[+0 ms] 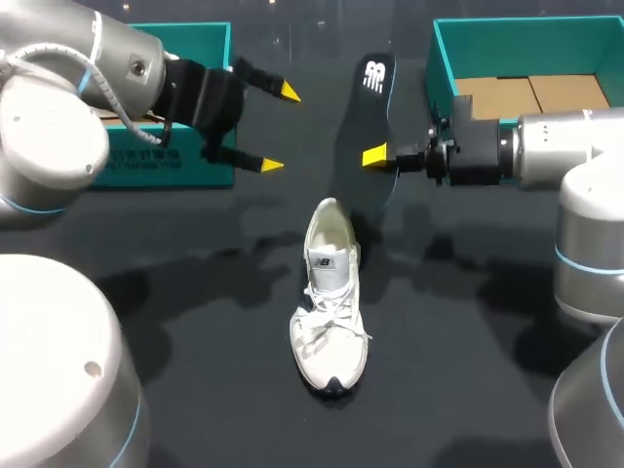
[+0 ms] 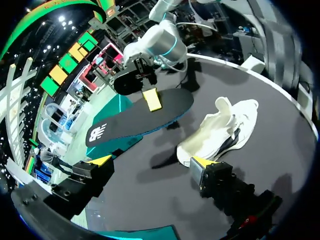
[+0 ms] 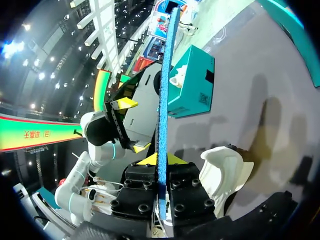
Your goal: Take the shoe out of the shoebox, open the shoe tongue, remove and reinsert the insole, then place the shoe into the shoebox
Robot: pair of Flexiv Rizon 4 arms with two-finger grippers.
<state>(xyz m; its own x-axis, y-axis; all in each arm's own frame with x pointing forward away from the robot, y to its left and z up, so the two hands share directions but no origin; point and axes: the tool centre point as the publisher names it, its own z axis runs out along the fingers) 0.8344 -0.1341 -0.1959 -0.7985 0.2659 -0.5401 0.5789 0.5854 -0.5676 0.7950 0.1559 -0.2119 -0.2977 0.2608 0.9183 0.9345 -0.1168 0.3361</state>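
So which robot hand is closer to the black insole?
Right. The right gripper is shut on the insole, with a finger on each side of it. The left gripper hangs open off to its side, not touching it.

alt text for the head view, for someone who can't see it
The right gripper is shut on a black insole just beyond a white shoe lying on the dark table. The left gripper hangs open beside a teal box; a second teal box stands at far right.
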